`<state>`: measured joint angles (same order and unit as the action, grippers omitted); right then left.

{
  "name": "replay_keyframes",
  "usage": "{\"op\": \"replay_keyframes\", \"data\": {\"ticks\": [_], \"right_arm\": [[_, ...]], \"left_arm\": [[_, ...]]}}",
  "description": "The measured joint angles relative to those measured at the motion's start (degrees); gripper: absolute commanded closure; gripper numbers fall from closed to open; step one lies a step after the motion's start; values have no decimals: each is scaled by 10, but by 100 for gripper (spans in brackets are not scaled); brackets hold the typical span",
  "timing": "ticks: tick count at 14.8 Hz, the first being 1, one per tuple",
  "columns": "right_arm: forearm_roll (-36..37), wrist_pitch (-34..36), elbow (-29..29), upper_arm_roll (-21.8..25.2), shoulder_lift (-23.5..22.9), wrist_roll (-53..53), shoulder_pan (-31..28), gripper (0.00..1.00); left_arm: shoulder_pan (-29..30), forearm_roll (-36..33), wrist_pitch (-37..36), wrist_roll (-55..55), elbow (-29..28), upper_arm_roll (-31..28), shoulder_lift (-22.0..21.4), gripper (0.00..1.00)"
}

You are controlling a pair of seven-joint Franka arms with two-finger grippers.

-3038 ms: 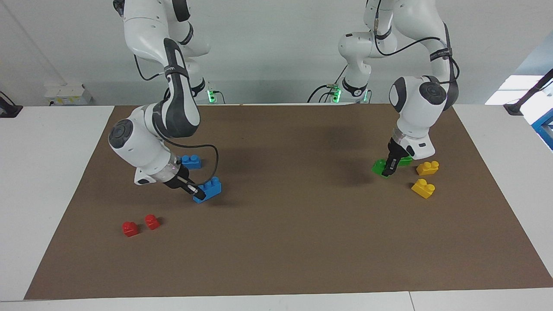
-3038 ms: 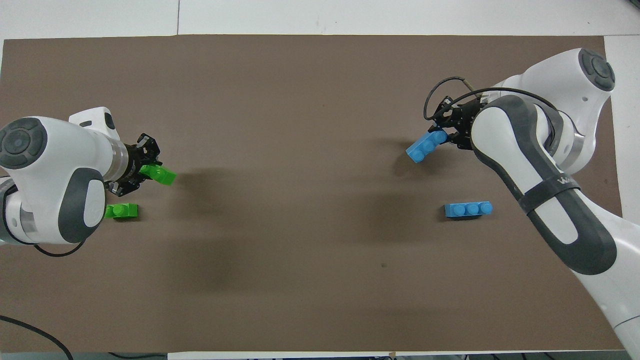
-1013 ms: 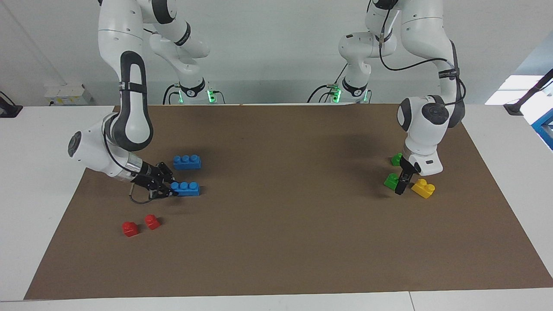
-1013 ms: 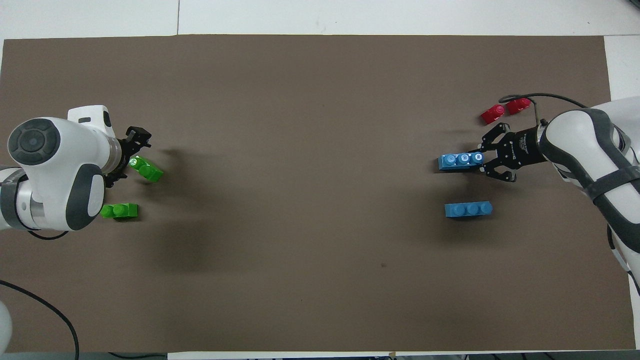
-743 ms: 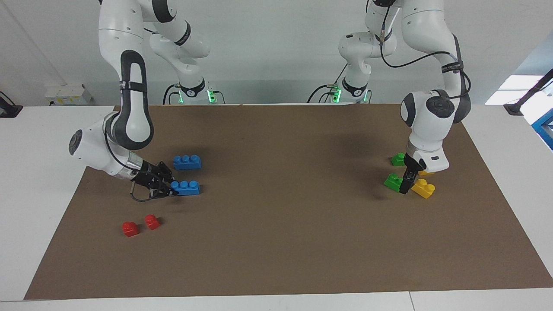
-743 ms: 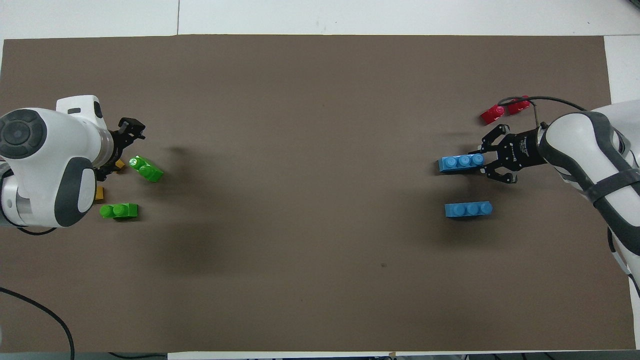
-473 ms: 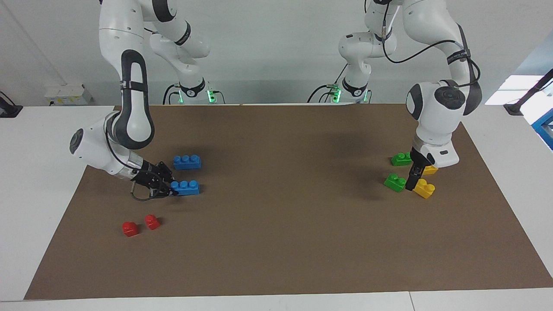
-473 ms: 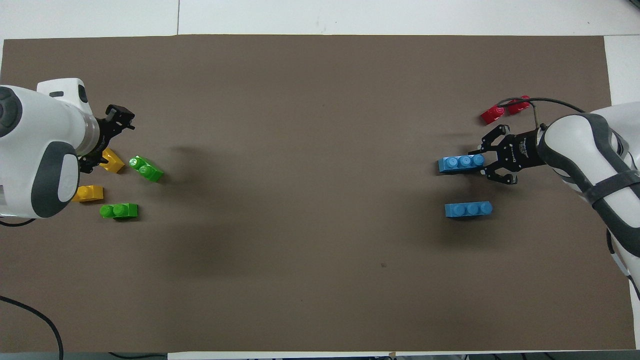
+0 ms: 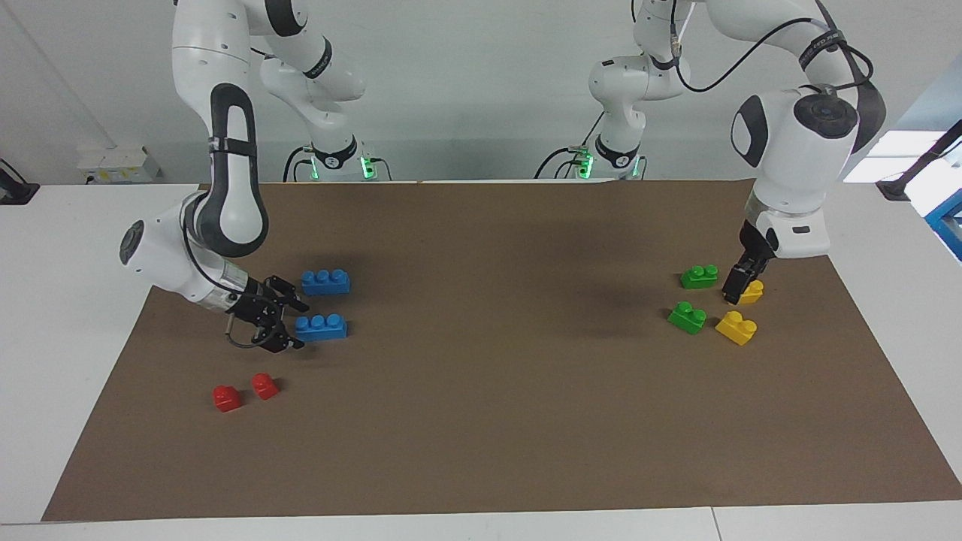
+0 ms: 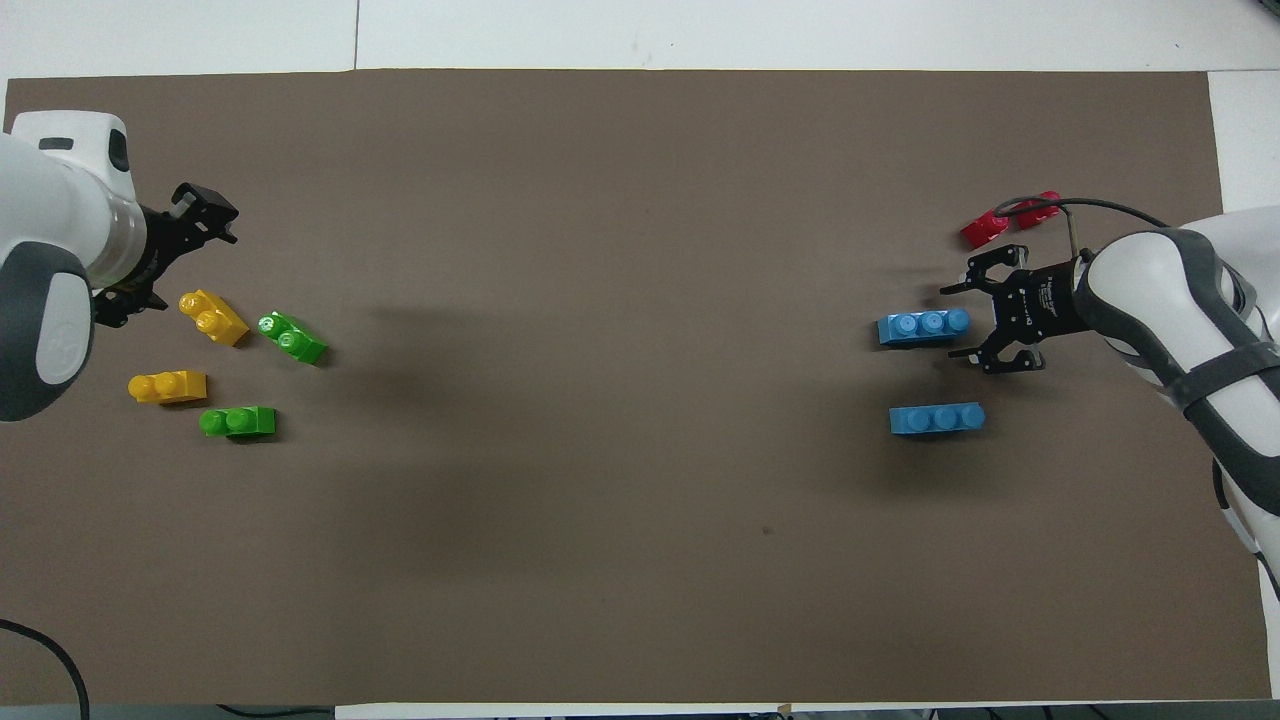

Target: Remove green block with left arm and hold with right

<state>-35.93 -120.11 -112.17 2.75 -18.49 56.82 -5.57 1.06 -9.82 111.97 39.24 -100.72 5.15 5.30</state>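
Two green blocks lie on the brown mat at the left arm's end: one (image 9: 698,276) nearer the robots, one (image 9: 687,316) farther and turned askew (image 10: 292,338). My left gripper (image 9: 738,284) hangs open and empty above the yellow brick (image 9: 749,291) beside them, touching neither green block. At the right arm's end, my right gripper (image 9: 294,325) with the wire loop is low over the mat and open. Its jaws stand either side of the end of a blue three-stud brick (image 9: 321,327) that rests on the mat.
A second blue brick (image 9: 325,281) lies nearer the robots than the first. Two red bricks (image 9: 226,398) (image 9: 264,385) lie farther out by the right gripper. Another yellow brick (image 9: 736,327) sits beside the nearer green block. The mat's edge (image 9: 849,300) is close by.
The right gripper has opened and let go of the blue brick, which stays on the mat. The left arm has risen and drawn away from the green blocks toward its own end.
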Motion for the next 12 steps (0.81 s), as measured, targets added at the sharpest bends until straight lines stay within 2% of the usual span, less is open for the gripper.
{"op": "replay_keyframes", "data": {"ticks": [2, 5, 9, 12], "right_arm": [[0, 31, 12, 0, 28, 28, 0, 0], [3, 76, 35, 1, 75, 47, 0, 0], [54, 83, 58, 0, 107, 41, 0, 0], [95, 84, 65, -1, 127, -6, 1, 0]], "left_arm": [[0, 10, -27, -72, 8, 0, -23, 0], [0, 24, -80, -180, 9, 1, -66, 0], [0, 41, -151, -285, 9, -1, -107, 0], [0, 51, -183, -321, 9, -3, -125, 0]]}}
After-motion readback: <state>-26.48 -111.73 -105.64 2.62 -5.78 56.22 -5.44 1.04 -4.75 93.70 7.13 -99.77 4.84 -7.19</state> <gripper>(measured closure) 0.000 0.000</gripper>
